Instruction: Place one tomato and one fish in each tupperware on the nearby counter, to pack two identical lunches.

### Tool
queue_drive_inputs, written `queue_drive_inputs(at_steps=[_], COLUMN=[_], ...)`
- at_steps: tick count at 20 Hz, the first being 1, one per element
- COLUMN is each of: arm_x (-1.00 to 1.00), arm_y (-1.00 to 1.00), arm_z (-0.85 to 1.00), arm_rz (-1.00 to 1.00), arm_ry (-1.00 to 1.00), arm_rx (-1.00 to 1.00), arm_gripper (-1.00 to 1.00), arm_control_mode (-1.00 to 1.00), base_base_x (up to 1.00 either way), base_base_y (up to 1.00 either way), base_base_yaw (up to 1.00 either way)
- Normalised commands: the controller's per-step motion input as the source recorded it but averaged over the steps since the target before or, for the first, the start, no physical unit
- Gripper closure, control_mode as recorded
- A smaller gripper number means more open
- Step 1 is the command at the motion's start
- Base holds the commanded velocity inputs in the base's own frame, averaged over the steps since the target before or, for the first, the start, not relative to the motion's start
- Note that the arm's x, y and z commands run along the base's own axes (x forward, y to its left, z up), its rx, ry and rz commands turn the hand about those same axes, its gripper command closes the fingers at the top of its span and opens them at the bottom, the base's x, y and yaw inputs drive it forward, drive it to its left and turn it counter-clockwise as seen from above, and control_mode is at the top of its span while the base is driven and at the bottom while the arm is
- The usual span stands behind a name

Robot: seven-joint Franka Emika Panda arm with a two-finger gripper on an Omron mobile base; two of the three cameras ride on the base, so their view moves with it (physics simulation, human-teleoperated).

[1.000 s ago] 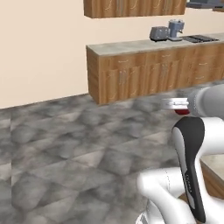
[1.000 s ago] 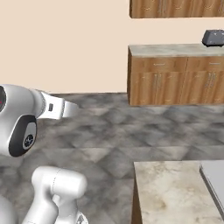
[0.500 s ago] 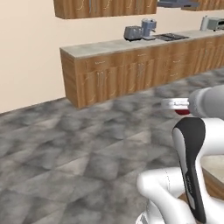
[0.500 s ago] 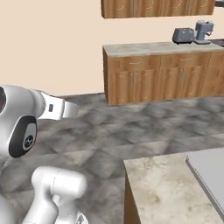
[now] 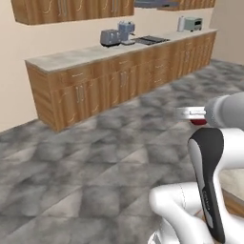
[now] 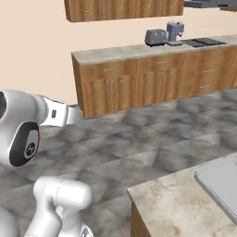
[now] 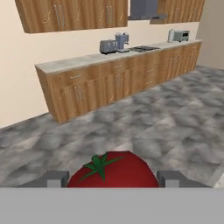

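Observation:
A red tomato [image 7: 113, 170] with a green stem sits between my two dark fingertips [image 7: 54, 178], and my gripper [image 7: 113, 178] is shut on it. In the left base view the gripper [image 5: 194, 118] hangs in the air over the floor, with a bit of the tomato [image 5: 198, 122] showing beneath it. The counter [image 6: 176, 203], an island with a beige marbled top, has its corner at the lower right of the right base view. The fish and the tupperware are out of view.
A long wall counter [image 5: 119, 76] with wooden cabinets runs along the back wall, carrying a toaster [image 5: 109, 37] and a coffee machine [image 5: 126, 32]. Grey stone floor [image 5: 95, 157] lies between it and me. A flat grey object [image 6: 222, 183] rests on the island top.
The whole scene has slid left in both base views, so the camera has moved. More of the island top now shows at the right. The tomato stays in the gripper.

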Motion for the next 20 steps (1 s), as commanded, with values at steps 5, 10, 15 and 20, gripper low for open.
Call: queue_drive_inputs(at_steps=[5, 10, 15, 20], arm_x=[0.0, 0.0, 0.0, 0.0], arm_y=[0.0, 0.0, 0.0, 0.0], arm_z=[0.0, 0.0, 0.0, 0.0], arm_rz=[0.0, 0.0, 0.0, 0.0], arm_ry=[0.0, 0.0, 0.0, 0.0], arm_rx=[0.0, 0.0, 0.0, 0.0], arm_gripper=[1.0, 1.0, 1.0, 1.0], arm_control_mode=[1.0, 1.0, 1.0, 1.0], base_base_x=[0.49, 0.51, 0.43, 0.33], base_base_y=[0.53, 0.56, 0.39, 0.26], base_base_yaw=[-0.41, -0.43, -0.42, -0.42])
